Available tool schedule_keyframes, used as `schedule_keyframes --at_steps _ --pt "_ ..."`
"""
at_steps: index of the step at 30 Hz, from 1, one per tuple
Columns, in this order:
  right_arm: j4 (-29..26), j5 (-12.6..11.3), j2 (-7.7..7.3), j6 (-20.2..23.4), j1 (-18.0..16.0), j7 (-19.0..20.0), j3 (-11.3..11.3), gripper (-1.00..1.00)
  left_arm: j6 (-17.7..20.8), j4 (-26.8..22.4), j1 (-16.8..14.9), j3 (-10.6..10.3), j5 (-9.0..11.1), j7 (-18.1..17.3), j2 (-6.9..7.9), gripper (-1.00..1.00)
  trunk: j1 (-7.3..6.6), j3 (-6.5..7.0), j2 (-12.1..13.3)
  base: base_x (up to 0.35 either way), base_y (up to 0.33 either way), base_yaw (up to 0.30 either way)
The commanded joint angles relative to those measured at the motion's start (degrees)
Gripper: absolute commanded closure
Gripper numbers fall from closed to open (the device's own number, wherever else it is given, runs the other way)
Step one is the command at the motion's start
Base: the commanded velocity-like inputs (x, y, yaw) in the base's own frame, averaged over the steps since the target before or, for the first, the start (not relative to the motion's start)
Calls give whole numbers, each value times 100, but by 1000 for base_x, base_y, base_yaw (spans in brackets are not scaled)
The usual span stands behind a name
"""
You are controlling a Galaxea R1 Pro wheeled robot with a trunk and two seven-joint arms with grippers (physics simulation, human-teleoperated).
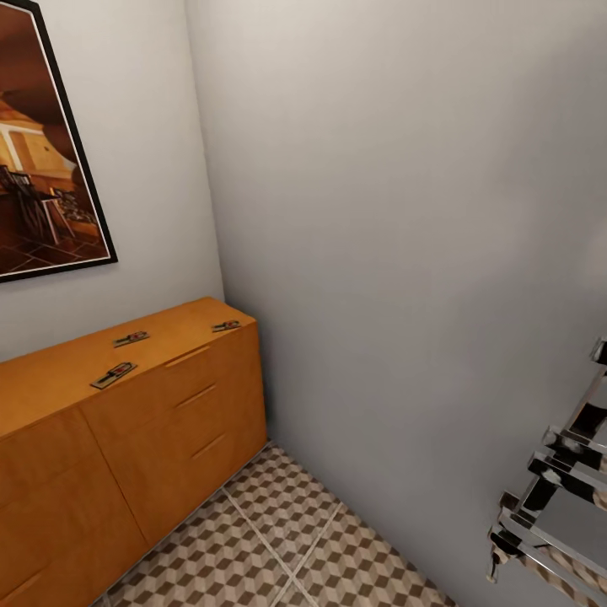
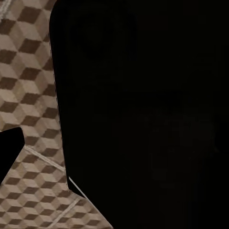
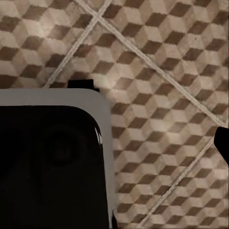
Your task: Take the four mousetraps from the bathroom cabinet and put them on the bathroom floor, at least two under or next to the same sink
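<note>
Here, in the head view, the cabinet (image 1: pixel 126 421) stands along the left wall under a framed picture (image 1: pixel 42 143), reaching into the room's corner; three mousetraps lie flat on its top, well apart from each other: one (image 1: pixel 114 375) near the front edge, one (image 1: pixel 131 339) further back, one (image 1: pixel 226 325) at the end by the corner; a fourth cannot be made out. The floor (image 1: pixel 278 539) of cube-patterned tiles spreads below the drawer fronts; a chrome rack (image 1: pixel 556 489) juts in at the lower right. In the left wrist view a dark body (image 2: pixel 143 114) covers most of the frame, with floor (image 2: pixel 28 95) beside it; the right wrist view shows floor (image 3: pixel 162 95) and a dark, grey-edged part (image 3: pixel 47 162). Whether either end effector is spread or pressed together cannot be told.
</note>
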Motion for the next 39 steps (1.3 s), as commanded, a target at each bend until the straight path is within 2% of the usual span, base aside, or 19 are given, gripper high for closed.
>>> schedule_keyframes --at_steps 1,7,15,19,28,34,39 --pt "-19 -24 -33 -54 -4 -34 -44 -100 -41 -42 36 44 -60 -39 28 -100 0 -4 -2 0 0 0" --pt "-121 -42 -79 -221 -12 -153 -242 -100 -233 -234 230 87 -252 -100 115 -100 0 -4 -2 0 0 0" --pt "-380 -2 -76 -101 -97 -162 -261 -100 -491 -443 490 115 -510 -104 0 -100 0 -4 -2 0 0 0" --pt "-509 103 -70 27 -113 -147 -144 -100 -619 -570 562 118 -620 -104 -34 -100 0 -4 -2 0 0 0" --pt "-799 395 -71 316 -123 64 155 -100 -617 -860 532 120 -556 -106 -91 -100 0 -4 -2 0 0 0" --pt "-993 224 -72 509 -143 256 352 -100 -471 -1053 521 115 -542 -111 -196 -100 0 -4 -2 0 0 0" --pt "-1155 64 -74 669 -297 417 515 -100 -314 -1213 516 106 -540 -114 -324 -100 0 -4 -2 0 0 0"
